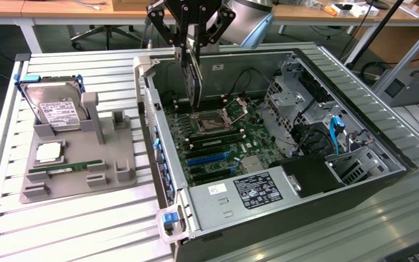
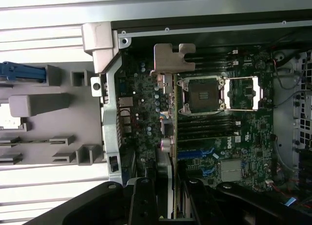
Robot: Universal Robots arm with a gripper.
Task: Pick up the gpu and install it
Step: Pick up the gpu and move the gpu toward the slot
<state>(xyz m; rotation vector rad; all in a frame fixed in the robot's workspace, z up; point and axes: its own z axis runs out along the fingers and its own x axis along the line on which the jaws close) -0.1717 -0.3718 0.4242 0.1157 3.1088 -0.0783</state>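
Thin flat gpu (image 1: 192,82), bent silver bracket (image 2: 173,59) at one end, gripped edge-on by black pincer (image 1: 191,50) clamped on it, seemingly just above green motherboard (image 1: 231,139) inside open metal case (image 1: 149,109).

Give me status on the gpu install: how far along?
Done: the gpu is picked up. In hand: the hand grips it on edge over the motherboard in the open case. Left: seating it; the blue slots hold no card.
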